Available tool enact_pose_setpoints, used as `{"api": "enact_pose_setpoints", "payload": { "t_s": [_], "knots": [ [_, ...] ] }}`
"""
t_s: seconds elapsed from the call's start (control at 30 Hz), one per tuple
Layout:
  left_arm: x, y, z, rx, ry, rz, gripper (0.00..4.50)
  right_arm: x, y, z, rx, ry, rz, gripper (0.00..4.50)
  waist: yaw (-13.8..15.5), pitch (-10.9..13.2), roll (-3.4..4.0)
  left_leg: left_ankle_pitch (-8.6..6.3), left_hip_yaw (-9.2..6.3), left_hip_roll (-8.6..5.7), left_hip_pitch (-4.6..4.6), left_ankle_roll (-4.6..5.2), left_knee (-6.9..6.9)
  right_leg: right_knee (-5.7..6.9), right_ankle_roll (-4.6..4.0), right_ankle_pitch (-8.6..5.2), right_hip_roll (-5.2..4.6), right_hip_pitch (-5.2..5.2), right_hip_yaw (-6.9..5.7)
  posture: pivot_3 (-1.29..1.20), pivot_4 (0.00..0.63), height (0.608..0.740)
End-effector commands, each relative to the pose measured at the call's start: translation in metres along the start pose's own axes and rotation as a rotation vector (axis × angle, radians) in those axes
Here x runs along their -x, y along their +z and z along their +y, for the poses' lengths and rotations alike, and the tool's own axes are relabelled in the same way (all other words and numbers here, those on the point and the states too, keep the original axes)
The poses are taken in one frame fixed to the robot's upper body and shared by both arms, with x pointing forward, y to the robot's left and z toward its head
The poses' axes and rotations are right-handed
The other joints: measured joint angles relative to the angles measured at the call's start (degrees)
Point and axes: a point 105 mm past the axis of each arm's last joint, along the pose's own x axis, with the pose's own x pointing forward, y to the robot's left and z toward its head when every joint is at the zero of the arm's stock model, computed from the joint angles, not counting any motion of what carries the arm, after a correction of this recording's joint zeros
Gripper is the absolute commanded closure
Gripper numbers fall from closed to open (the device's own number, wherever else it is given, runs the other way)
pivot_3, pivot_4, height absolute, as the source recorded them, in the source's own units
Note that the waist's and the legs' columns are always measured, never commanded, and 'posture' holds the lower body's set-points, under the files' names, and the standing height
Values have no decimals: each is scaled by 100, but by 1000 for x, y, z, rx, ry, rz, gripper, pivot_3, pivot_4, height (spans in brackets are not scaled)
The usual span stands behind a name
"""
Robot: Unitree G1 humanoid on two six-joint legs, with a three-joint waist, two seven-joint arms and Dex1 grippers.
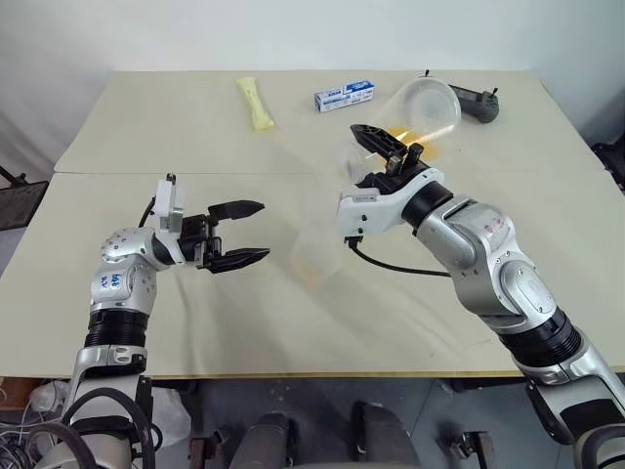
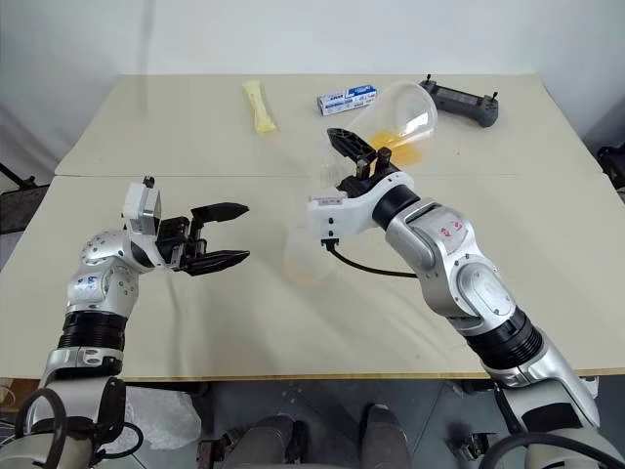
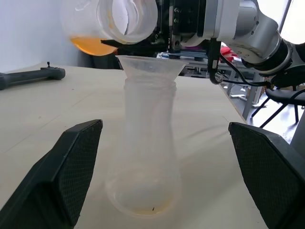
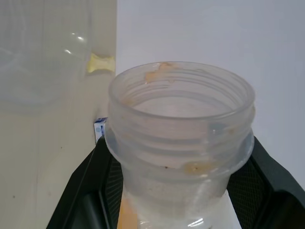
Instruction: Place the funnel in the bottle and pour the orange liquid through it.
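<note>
Centrally on the beige surface (image 1: 195, 322): the clear flask-shaped bottle (image 3: 143, 157), upright, with the transparent funnel (image 3: 151, 65) seated in its neck. Right pincer (image 1: 391, 151): shut on the threaded neck of a clear wide-mouthed jar (image 1: 422, 107), tipped on its side above the funnel, orange liquid (image 3: 90, 45) pooled along its lower wall. Left pincer (image 1: 242, 234): wide open, holding nothing, level and just beside the bottle; far edge carries a yellow packet (image 1: 256, 103), a blue-white box (image 1: 345, 95) and a dark controller (image 1: 476, 101).

Left gripper (image 1: 249, 234) level, fingers (image 1: 239, 208) spread wide, right gripper (image 1: 389, 149) raised, apparently clamped, wrist rolled.
</note>
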Motion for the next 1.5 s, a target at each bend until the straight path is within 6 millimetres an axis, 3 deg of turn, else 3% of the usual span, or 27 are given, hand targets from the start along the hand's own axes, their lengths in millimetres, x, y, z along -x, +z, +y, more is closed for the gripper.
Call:
{"api": "enact_pose_setpoints", "payload": {
  "t_s": [0.03, 1.5],
  "knots": [
    [0, 9, -2, -40, -7, -26, 0, 2, 3, -21, 54, -91, -18, 2024, 0, 0, 0, 0, 0, 0, 0, 0, 0, 0, 0, 0, 0, 0, 0, 0, 150, 740],
    [-1, 16, 3, -47, 13, -67, 0, -1, 2, -20, 332, -137, -119, 2024, -119, 0, 0, 0, -2, 1, 0, 0, -5, 1, 0, 0, 0, 0, -1, 0, 150, 740]
  ]
}}
